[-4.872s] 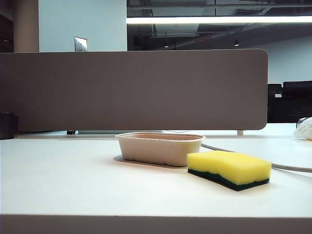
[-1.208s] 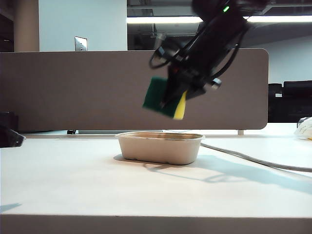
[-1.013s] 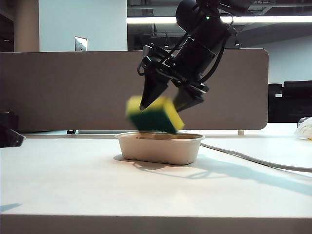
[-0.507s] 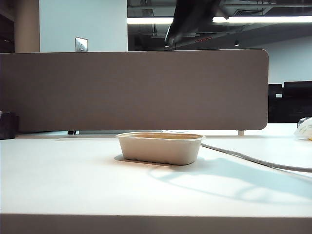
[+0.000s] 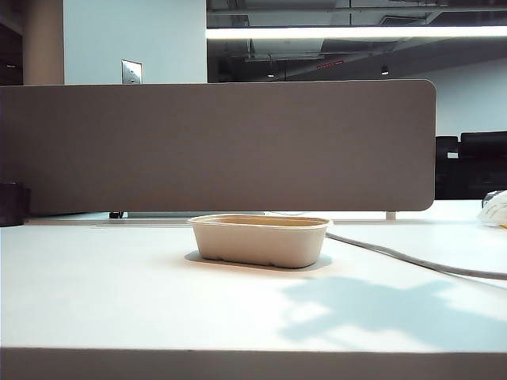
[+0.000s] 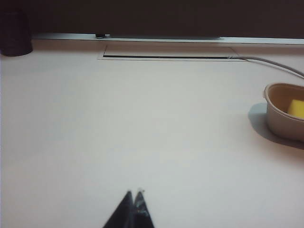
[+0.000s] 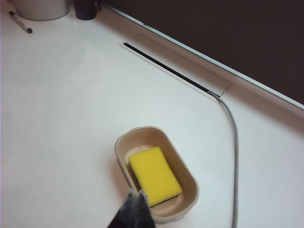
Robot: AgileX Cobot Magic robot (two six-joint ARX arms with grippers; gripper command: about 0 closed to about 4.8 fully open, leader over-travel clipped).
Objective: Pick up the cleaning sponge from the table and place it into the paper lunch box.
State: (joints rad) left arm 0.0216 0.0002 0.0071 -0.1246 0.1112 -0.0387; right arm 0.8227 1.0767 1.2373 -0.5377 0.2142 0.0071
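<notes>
Yellow sponge [image 7: 155, 175] lies flat in the box [image 7: 124, 142], well below and ahead of the right gripper [image 7: 137, 194], whose tips are pressed together and hold nothing. The left gripper [image 6: 134, 194], tips together too, hangs over bare table [image 6: 118, 123], the box far off to its side.

The yellow cleaning sponge [image 7: 155, 175] lies flat inside the paper lunch box [image 7: 188, 173], yellow face up, dark layer beneath. The beige oblong box stands upright on the white bench [image 5: 119, 293].
</notes>
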